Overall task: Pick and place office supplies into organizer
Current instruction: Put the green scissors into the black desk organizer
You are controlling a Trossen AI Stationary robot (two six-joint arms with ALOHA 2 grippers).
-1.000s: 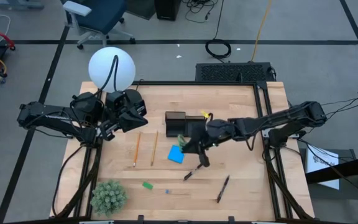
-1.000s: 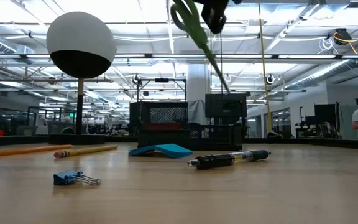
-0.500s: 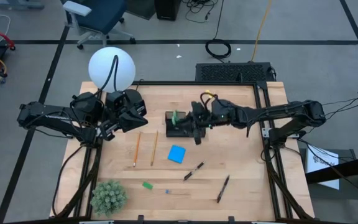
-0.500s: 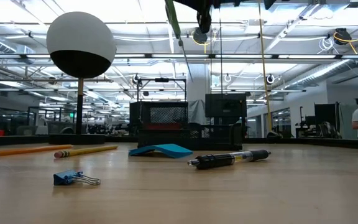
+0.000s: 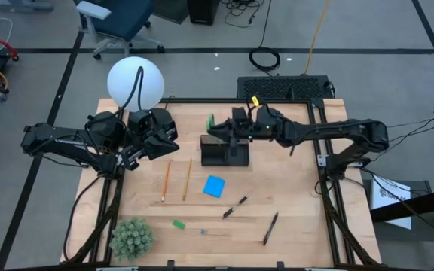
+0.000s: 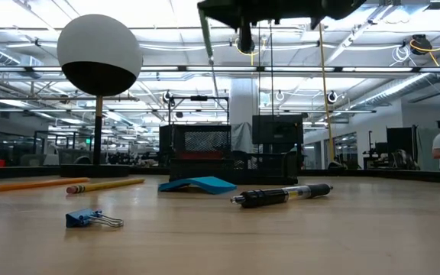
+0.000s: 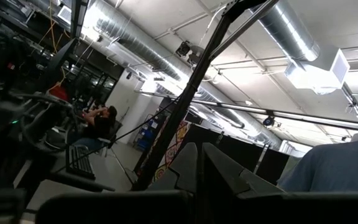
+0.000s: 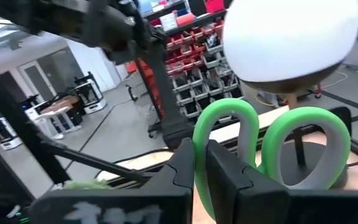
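Note:
My right gripper (image 5: pixel 223 129) is shut on the green-handled scissors (image 5: pixel 210 120) in the air over the far part of the black organizer (image 5: pixel 224 151). In the low view the scissors (image 6: pixel 208 42) show edge-on, high above the table. On the wood lie two orange pencils (image 5: pixel 166 181) (image 5: pixel 187 178), the blue note pad (image 5: pixel 215 186), two dark pens (image 5: pixel 235 206) (image 5: pixel 270 228), the green eraser (image 5: pixel 178 223) and a small blue clip (image 5: pixel 203 232). My left gripper (image 5: pixel 173 140) waits shut at the table's left, by the lamp. My right gripper pinches the scissors between its two fingers (image 8: pixel 185 171), at the base of one green handle loop (image 8: pixel 199 149). Both loops (image 8: pixel 306 146) stick out beyond the fingertips. It comes level from the table's right. The scissors are lifted clear, above the organizer.
A white globe lamp (image 5: pixel 135 83) stands at the far left corner, close to my left arm. A fuzzy green plant ball (image 5: pixel 132 238) sits at the near left corner. Bare wood lies right of the organizer and along the near right edge.
My right gripper has carried the scissors from above the note pad toward the far edge, to a place over the organizer. It has turned, so the scissors went from slanting across the low view to nearly upright. The fingers have stayed shut on them.

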